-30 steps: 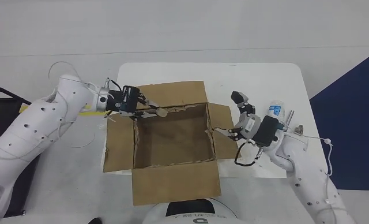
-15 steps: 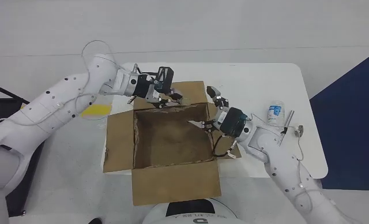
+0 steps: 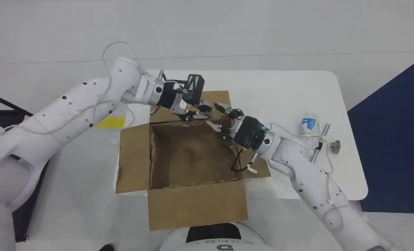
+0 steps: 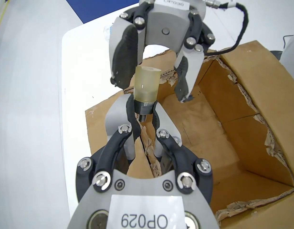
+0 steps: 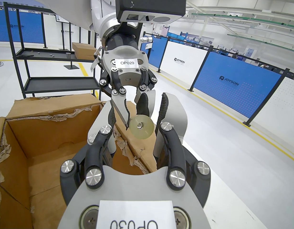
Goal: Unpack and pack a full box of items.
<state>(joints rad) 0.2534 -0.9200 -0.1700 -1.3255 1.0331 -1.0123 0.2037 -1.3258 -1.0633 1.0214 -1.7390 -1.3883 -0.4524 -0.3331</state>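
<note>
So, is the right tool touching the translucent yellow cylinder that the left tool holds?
Apart. In the right wrist view the right tool is open, with gaps between both its pads and the translucent yellow cylinder clamped in the left tool.

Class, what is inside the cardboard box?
Only the box's bare floor and walls show. The corner under the right gripper is covered. The left gripper holds a cylinder above the rim.
</note>
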